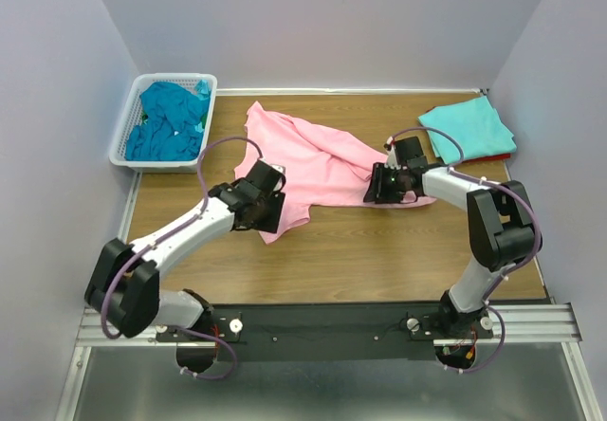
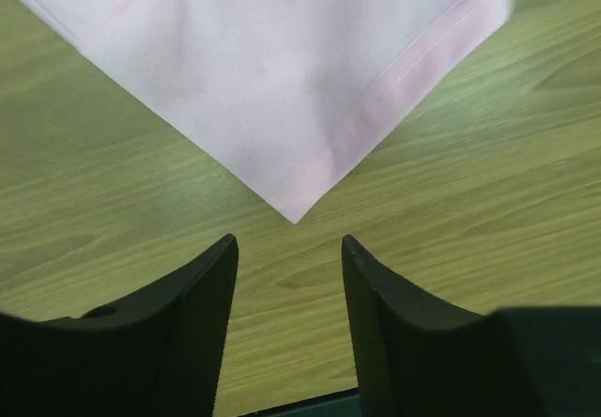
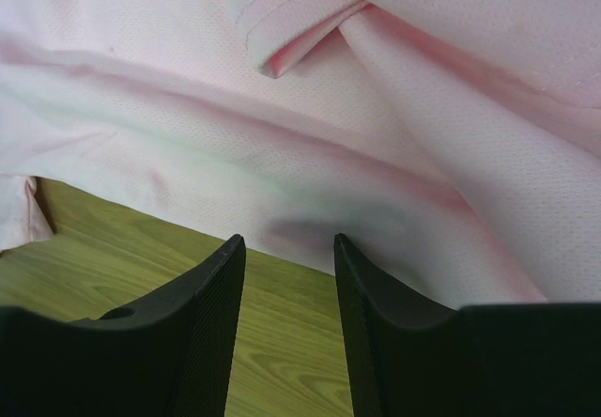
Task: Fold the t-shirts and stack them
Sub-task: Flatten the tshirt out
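You are working over a wooden bench (image 1: pixel 379 250) on which the light pink t-shirt (image 1: pixel 313 160) is lying unfolded and rumpled near the centre. Your left fingers (image 2: pixel 202 295) are standing moderately apart and gripping nothing, hovering over bare wood just short of the shirt's near-left hemmed corner, which is pointing into the gap between them. Your right fingers (image 3: pixel 376 285) are likewise standing apart and empty, sitting low at the shirt's near edge, where creased folds and a sleeve hem are bunching just ahead of the tips. The light aqua t-shirt (image 1: pixel 467 129) is lying folded at the far right corner, with a thin edge of the red t-shirt (image 1: pixel 491 157) showing beneath it. The darker teal-blue t-shirts (image 1: pixel 171 122) are sitting heaped inside the white basket (image 1: pixel 128 132) at the far left corner.
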Available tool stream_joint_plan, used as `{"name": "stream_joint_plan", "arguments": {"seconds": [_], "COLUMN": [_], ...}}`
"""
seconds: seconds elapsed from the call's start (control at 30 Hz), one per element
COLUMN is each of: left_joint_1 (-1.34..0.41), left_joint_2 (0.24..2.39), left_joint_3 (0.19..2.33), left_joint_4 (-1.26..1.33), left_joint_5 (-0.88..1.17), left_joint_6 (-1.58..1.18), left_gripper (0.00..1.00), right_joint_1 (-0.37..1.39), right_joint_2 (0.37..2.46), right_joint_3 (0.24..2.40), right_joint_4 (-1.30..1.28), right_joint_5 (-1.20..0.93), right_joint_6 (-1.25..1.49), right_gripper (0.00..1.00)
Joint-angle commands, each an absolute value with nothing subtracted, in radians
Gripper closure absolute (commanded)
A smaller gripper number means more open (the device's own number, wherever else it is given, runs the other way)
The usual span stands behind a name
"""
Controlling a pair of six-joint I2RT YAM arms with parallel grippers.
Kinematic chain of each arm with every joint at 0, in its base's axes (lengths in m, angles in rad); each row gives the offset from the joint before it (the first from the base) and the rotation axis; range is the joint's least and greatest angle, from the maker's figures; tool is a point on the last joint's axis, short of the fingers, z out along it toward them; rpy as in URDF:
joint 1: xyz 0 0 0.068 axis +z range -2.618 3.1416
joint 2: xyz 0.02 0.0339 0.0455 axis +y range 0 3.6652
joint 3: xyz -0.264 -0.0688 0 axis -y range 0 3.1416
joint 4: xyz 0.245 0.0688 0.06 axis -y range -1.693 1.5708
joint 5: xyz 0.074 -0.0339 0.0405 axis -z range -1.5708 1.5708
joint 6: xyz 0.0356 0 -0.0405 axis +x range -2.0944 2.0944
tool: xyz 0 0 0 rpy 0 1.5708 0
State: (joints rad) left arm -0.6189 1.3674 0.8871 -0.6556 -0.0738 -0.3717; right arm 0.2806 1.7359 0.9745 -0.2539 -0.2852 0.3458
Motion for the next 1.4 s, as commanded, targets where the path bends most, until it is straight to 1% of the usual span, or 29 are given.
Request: {"name": "stream_joint_plan", "arguments": {"seconds": [0.0, 0.13, 0.17, 0.2, 0.23, 0.33, 0.37, 0.43, 0.5, 0.63, 0.73, 0.9, 0.93, 1.0, 1.03, 1.17, 1.23, 1.37], "left_joint_1": [-0.603, -0.586, -0.583, -0.581, -0.578, -0.572, -0.569, -0.565, -0.561, -0.557, -0.554, -0.549, -0.548, -0.545, -0.545, -0.542, -0.538, -0.537], "left_joint_2": [1.266, 1.158, 1.111, 1.083, 1.057, 0.953, 0.907, 0.847, 0.818, 0.77, 0.752, 0.761, 0.771, 0.781, 0.79, 0.802, 0.807, 0.819], "left_joint_3": [0.957, 1.0, 1.005, 1.003, 0.987, 0.948, 0.918, 0.867, 0.835, 0.731, 0.681, 0.65, 0.652, 0.657, 0.66, 0.664, 0.666, 0.669], "left_joint_4": [-0.629, -0.592, -0.575, -0.533, -0.506, -0.378, -0.35, -0.257, -0.177, -0.071, -0.022, -0.012, -0.012, -0.021, -0.025, -0.031, -0.031, -0.029], "left_joint_5": [-0.158, -0.314, -0.374, -0.405, -0.464, -0.534, -0.587, -0.644, -0.673, -0.716, -0.741, -0.756, -0.761, -0.767, -0.77, -0.77, -0.77, -0.765], "left_joint_6": [-0.414, -0.448, -0.448, -0.448, -0.448, -0.423, -0.425, -0.402, -0.388, -0.348, -0.344, -0.339, -0.336, -0.334, -0.334, -0.333, -0.331, -0.327], "left_gripper": [0.4, 0.35, 0.32, 0.32, 0.3, 0.28, 0.25, 0.25, 0.25, 0.25, 0.25, 0.25, 0.25, 0.25, 0.25, 0.25, 0.25, 0.25], "right_joint_1": [0.285, 0.288, 0.288, 0.288, 0.29, 0.321, 0.346, 0.377, 0.429, 0.494, 0.532, 0.65, 0.669, 0.716, 0.732, 0.801, 0.842, 0.894], "right_joint_2": [1.753, 1.709, 1.694, 1.684, 1.66, 1.626, 1.602, 1.557, 1.523, 1.447, 1.443, 1.564, 1.633, 1.705, 1.783, 1.916, 2.032, 2.106], "right_joint_3": [0.911, 0.848, 0.839, 0.831, 0.818, 0.798, 0.778, 0.755, 0.753, 0.831, 0.948, 1.123, 1.181, 1.247, 1.312, 1.446, 1.512, 1.561], "right_joint_4": [-0.256, -0.285, -0.302, -0.32, -0.365, -0.465, -0.485, -0.535, -0.581, -0.627, -0.608, -0.51, -0.496, -0.476, -0.469, -0.453, -0.453, -0.456], "right_joint_5": [-0.271, -0.304, -0.313, -0.331, -0.342, -0.377, -0.388, -0.408, -0.382, -0.292, -0.246, -0.226, -0.224, -0.221, -0.213, -0.199, -0.212, -0.258], "right_joint_6": [0.308, 0.313, 0.316, 0.316, 0.321, 0.325, 0.328, 0.337, 0.348, 0.368, 0.365, 0.351, 0.351, 0.347, 0.344, 0.33, 0.316, 0.302], "right_gripper": [0.5, 0.5, 0.5, 0.5, 0.5, 0.5, 0.49, 0.49, 0.49, 0.49, 0.49, 0.5, 0.5, 0.51, 0.52, 0.52, 0.53, 0.53]}}
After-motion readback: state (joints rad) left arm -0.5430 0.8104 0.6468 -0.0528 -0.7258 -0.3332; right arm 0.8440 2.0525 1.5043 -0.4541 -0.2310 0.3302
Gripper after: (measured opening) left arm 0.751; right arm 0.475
